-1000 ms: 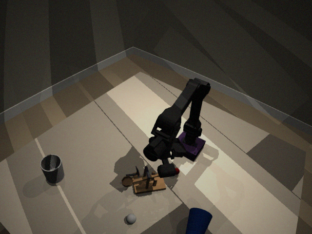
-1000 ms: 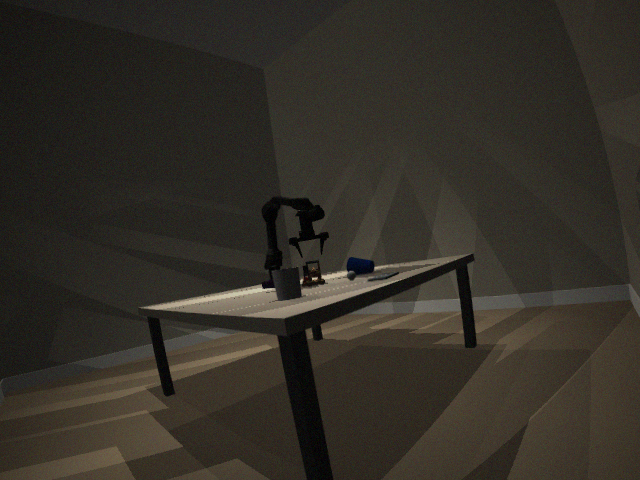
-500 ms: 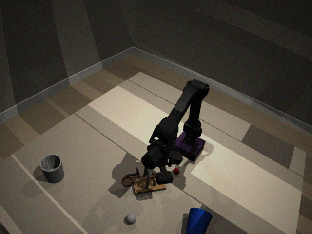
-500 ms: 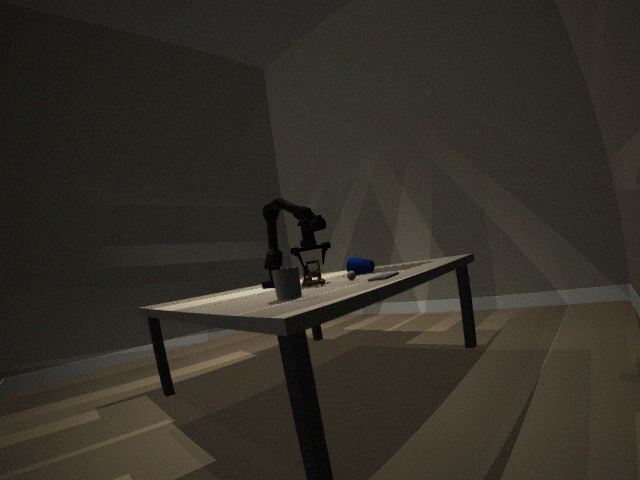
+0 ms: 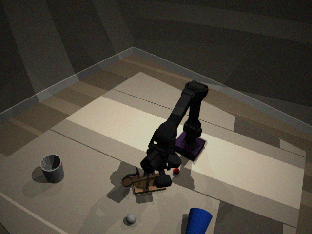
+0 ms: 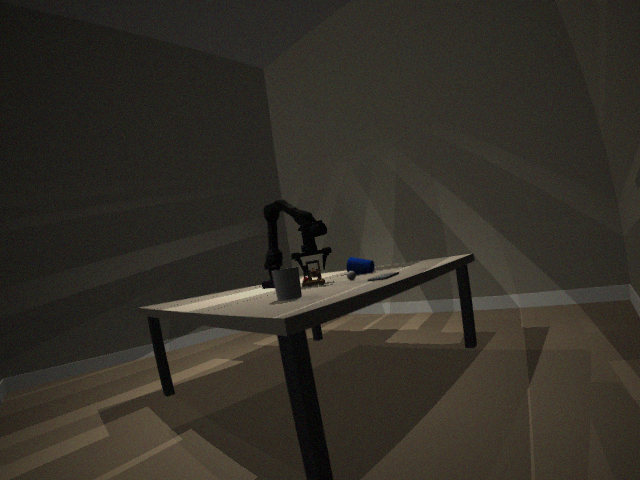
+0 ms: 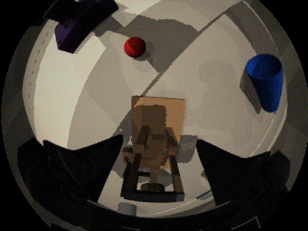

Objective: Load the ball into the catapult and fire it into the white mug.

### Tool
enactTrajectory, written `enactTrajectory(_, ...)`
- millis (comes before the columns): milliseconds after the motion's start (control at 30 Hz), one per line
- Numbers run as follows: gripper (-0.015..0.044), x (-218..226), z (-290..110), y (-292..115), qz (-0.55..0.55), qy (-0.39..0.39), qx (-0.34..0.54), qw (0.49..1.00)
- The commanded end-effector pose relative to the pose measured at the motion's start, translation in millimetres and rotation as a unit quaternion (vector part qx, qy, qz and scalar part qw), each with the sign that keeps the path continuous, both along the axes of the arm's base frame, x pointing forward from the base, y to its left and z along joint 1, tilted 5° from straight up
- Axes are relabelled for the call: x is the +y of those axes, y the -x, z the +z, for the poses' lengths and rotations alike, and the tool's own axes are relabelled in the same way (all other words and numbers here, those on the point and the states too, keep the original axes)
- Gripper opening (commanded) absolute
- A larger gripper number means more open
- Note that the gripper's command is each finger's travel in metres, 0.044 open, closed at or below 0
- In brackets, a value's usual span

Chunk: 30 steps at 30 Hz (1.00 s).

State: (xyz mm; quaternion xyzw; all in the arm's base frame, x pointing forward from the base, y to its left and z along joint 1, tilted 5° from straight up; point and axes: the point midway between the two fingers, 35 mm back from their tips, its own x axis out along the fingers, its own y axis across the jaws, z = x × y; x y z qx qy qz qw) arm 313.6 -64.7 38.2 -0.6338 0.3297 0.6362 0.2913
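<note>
Ball: we see the red ball (image 5: 176, 170) lying on the worktop (image 5: 83, 161), just beside the catapult's rear corner and near the arm's purple base (image 5: 190, 148); in the wrist view it (image 7: 135, 46) sits beyond the catapult, apart from it.
Catapult: we find the wooden catapult (image 5: 145, 182) standing on its flat board, its round spoon (image 5: 127, 180) pointing toward the mug side; the spoon holds nothing.
End effector: our end effector (image 5: 164, 173) hangs right over the catapult, fingers spread wide and gripping nothing; in the wrist view the two dark fingers flank the catapult (image 7: 154, 148) without touching it.
Mug: the mug (image 5: 52, 168) stands upright, well apart from the catapult, on the spoon's side.
Grey ball: we note a pale grey ball (image 5: 130, 218) resting nearer the camera than the catapult.
Blue cup: a blue cup (image 5: 198, 220) lies at the frame's lower edge; the exterior view shows it (image 6: 359, 265) on its side.
</note>
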Motion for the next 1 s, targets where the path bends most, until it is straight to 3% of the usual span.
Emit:
enactTrajectory(0,0.0440,-0.5,-10.1,3.6,0.002,0.001,0.007,1.000)
enactTrajectory(533,0.0440,-1.4,-26.7,5.9,0.002,0.001,0.007,1.000)
enactTrajectory(867,0.0177,-1.1,-23.5,3.4,0.000,0.000,0.003,1.000)
enactTrajectory(967,0.0157,-1.1,-23.5,3.4,0.000,0.000,0.003,1.000)
